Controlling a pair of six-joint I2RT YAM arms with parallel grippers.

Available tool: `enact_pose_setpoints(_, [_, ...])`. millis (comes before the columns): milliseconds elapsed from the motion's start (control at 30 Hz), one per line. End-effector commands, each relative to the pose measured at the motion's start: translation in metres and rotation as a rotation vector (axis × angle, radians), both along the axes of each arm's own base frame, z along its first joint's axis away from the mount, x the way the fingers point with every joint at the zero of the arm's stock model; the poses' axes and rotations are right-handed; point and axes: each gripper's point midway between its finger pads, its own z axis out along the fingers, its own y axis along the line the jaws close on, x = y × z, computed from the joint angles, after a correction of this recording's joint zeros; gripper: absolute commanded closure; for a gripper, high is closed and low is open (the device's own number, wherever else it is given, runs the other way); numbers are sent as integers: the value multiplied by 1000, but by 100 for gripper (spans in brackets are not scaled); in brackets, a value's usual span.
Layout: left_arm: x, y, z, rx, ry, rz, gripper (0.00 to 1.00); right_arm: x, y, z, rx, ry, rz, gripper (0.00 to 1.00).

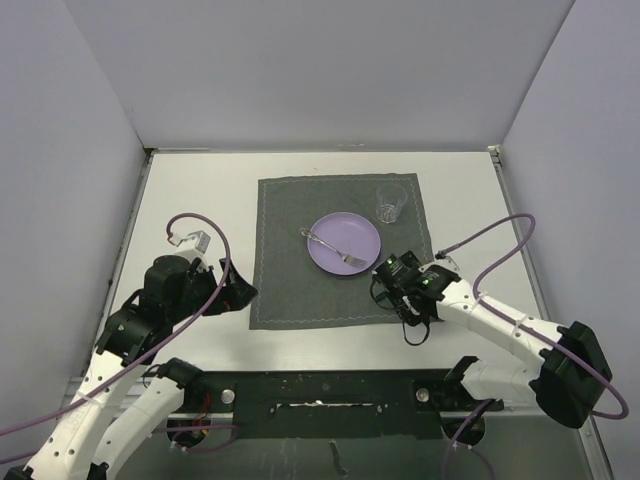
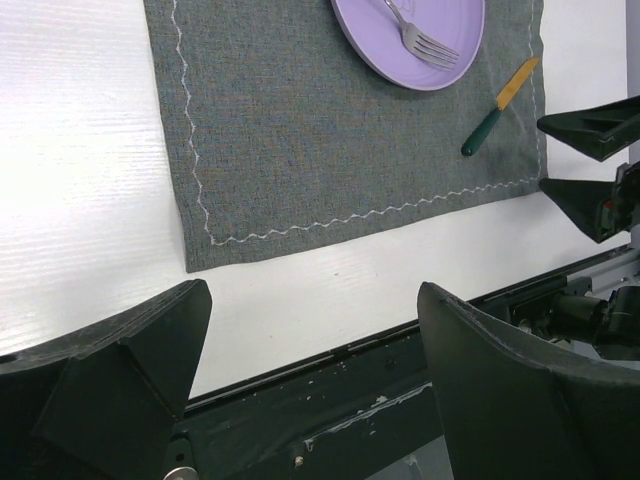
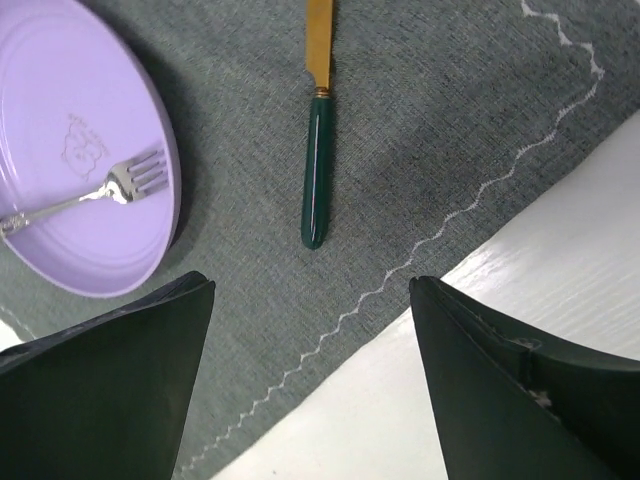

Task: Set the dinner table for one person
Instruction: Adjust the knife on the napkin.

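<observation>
The knife (image 3: pixel 316 170) is lying on the placemat (image 3: pixel 440 120) beside the plate (image 3: pixel 70 170), on the tabletop (image 1: pixel 200 200). It is probably light, stiff and slippery, so its green handle is the best place to grasp. The right gripper (image 3: pixel 310 290) and the left gripper (image 2: pixel 312 300) are both hanging released and empty.

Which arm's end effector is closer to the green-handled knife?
Right. The right end effector hovers over the knife; the left end effector sits beyond the placemat's opposite edge.
</observation>
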Motion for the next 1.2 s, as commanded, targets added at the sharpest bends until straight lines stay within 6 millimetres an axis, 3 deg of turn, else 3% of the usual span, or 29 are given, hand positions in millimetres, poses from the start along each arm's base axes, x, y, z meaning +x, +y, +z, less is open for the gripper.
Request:
enact_pose_setpoints(0, [3,-3,17,-29,-44,-5,16,27,2,5,52,-148,-245,19])
enact_pose_setpoints(300, [-3,-5,18,-43,-35,-27,16,56,12,-6,14,-134,-333,23])
enact_pose_setpoints(533, [-1,-8,15,-40,-24,-39,16,69,8,3,9,-109,-337,36])
enact_pose_setpoints(600, [-1,-8,15,-39,-21,-42,16,68,8,1,13,-87,-336,42])
enact_pose_setpoints(833, [-3,-8,17,-41,-22,-40,16,49,23,-20,67,77,-267,42])
enact_pose_setpoints(933, [-4,-7,17,-39,-13,-39,16,42,27,-14,75,107,-230,35])
enact_pose_setpoints(1167, [-9,-5,18,-45,2,-29,17,23,26,1,78,160,-240,36])
